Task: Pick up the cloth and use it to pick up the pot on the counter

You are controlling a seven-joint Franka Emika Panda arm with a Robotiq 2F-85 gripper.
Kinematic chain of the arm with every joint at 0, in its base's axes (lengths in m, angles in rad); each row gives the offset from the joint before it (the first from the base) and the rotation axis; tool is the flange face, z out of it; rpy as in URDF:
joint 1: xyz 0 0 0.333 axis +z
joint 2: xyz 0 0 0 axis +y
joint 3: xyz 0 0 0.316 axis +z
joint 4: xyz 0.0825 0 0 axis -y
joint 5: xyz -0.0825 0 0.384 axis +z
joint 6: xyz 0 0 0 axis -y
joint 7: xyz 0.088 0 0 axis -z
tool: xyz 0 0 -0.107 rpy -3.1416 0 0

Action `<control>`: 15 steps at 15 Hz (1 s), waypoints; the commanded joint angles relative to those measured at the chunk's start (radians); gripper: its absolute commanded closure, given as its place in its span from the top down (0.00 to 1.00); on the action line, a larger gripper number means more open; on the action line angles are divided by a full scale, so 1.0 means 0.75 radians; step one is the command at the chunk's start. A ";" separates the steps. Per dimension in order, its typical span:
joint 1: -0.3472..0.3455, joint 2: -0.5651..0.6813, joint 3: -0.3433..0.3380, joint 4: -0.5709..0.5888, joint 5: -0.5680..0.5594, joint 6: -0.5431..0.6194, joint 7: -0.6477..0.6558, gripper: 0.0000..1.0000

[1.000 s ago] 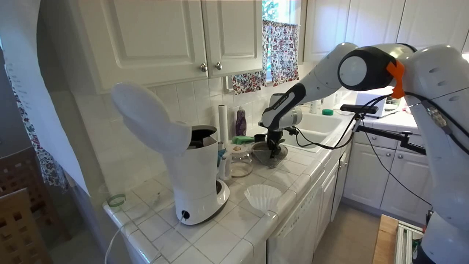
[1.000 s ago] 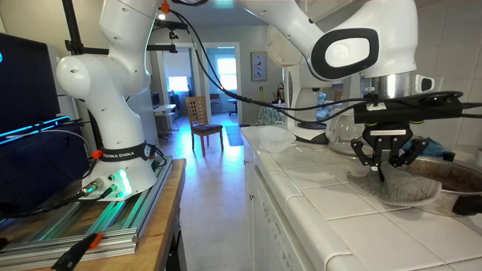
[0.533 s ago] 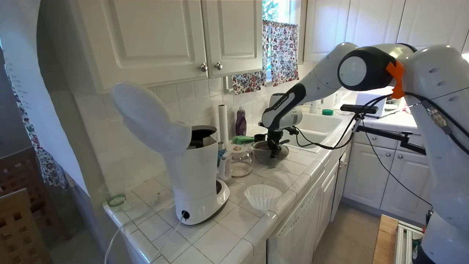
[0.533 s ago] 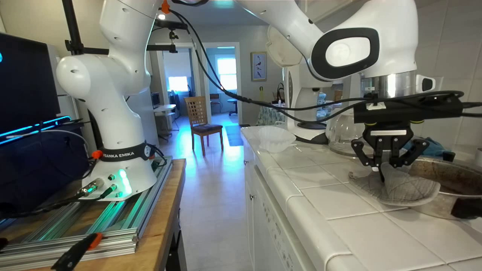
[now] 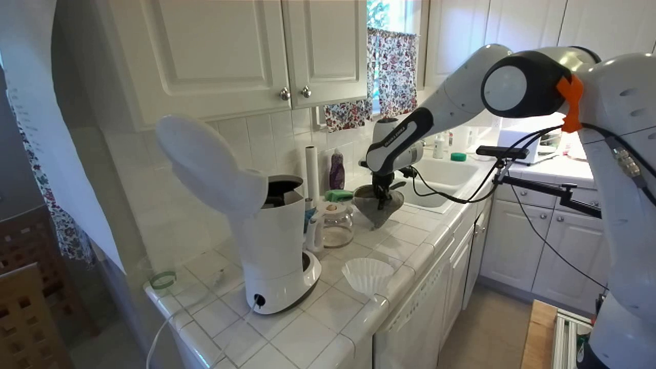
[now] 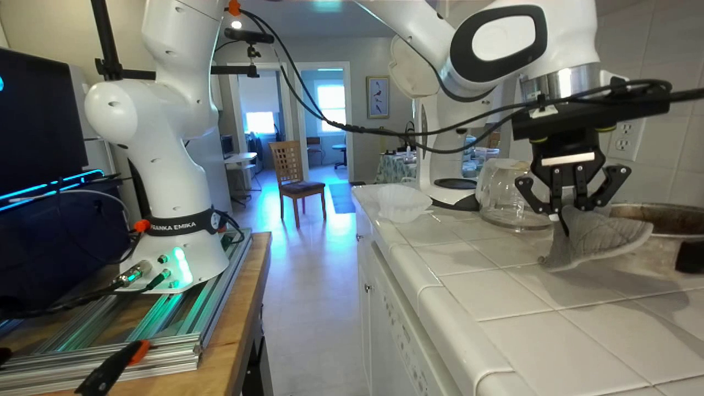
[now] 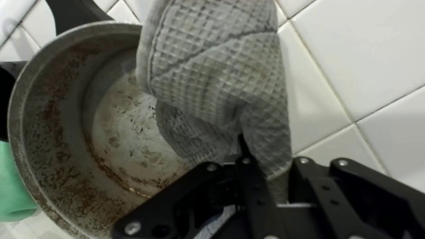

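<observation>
Cloth (image 7: pixel 212 66) of grey colour is grasped by the gripper (image 7: pixel 270 161): its fingers pinch one gathered part, and the wider part stands out ahead of the fingertips in the wrist view. The fabric is quilted in small raised squares, like a waffle, and one dark stitched line runs slanting across it. Its border is thick and rounded; in the middle of the fold there is a slightly yellowish tint. A smaller, darker flap hangs beside the gripper, over the inside of the pot (image 7: pixel 126 139). The cloth covers that part of the rim which is nearest to the fingers; whether the metal wall is also pinched there I cannot tell, because the fabric hides it.

The pot is just beside the gripper, to the left of it in the wrist view. It is round and low, of dull grey metal; brown specks, similar to rust, mark the inner wall, and dark flecks are scattered on the paler bottom. A smooth dark handle (image 7: pixel 78 13) goes outward from the rim, apart from the fingers.

Below the gripper, the counter (image 6: pixel 550 357) has white glossy tiles, with a soft grey shadow (image 6: pixel 674 305) below the pot. Near the gripper, in both exterior views, stands a rounded jug (image 5: pixel 338 228) of clear glass.
</observation>
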 commanded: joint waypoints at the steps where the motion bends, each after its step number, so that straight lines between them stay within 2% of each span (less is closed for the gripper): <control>1: 0.051 -0.147 -0.038 -0.112 -0.090 0.000 0.112 0.03; 4: 0.055 -0.219 -0.032 -0.164 -0.092 -0.008 0.147 0.03; 15: 0.061 -0.405 -0.012 -0.311 -0.036 -0.009 0.088 0.03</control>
